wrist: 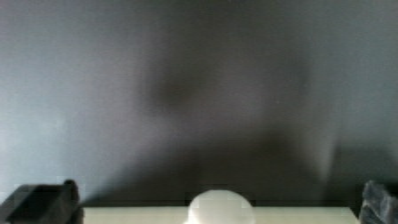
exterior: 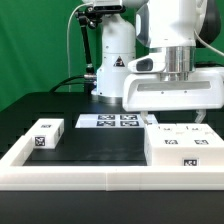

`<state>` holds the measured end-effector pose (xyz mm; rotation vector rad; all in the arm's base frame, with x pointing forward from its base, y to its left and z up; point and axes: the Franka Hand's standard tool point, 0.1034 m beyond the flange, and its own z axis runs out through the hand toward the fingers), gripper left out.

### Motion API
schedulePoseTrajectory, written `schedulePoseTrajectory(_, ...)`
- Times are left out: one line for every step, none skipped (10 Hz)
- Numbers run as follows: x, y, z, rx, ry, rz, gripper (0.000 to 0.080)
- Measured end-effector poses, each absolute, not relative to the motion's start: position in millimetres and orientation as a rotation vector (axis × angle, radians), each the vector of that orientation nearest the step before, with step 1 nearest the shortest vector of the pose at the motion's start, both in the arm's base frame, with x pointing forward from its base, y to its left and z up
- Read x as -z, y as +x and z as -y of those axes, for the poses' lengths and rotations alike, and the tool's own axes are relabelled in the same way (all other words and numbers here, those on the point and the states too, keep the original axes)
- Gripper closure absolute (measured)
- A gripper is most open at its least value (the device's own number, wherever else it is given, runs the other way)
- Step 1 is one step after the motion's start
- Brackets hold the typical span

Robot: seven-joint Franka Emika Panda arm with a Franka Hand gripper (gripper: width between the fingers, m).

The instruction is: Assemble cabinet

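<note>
The white cabinet body lies at the exterior view's right by the table's front rim, with marker tags on its top and front. A small white block with tags sits apart at the exterior view's left. My gripper hangs just above the body's far edge, open wide and empty. In the wrist view the gripper shows one dark fingertip at each edge of the frame. Between them lie a pale flat surface and a rounded white knob, both blurred.
The marker board lies flat on the black table between the arm's base and the parts. A long white rim runs along the table's front and up the exterior view's left side. A green backdrop stands behind.
</note>
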<state>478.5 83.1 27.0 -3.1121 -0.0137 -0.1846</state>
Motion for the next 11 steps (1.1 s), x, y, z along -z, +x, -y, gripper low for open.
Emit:
schedulePoseTrajectory(-21.2, 479, -81, 0.199, -3.114, 0.011, 0.0003)
schedulePoseTrajectory(-13.0, 478, -80, 0.206, -3.116, 0.011, 0.0003)
schedulePoseTrajectory(-8.1, 478, -79, 0.214, -3.118, 0.018, 0.0003)
schedulePoseTrajectory(-6.1, 479, -78, 0.223, -3.119, 0.017, 0.0003)
schedulePoseTrajectory(-4.9, 478, -79, 0.222, -3.119, 0.018, 0.0003)
schedulePoseTrajectory(-4.6, 480, -79, 0.235, -3.119, 0.028, 0.0003)
schedulePoseTrajectory(-4.8, 481, -78, 0.24, -3.118, 0.029, 0.0003)
schedulePoseTrajectory(-5.3, 483, -78, 0.245, -3.117, 0.029, 0.0033)
schedulePoseTrajectory(-5.9, 486, -79, 0.253, -3.116, 0.031, 0.0033)
schedulePoseTrajectory(-6.2, 489, -78, 0.259, -3.116, 0.036, 0.0211)
schedulePoseTrajectory(-7.1, 492, -78, 0.265, -3.116, 0.038, 0.0394)
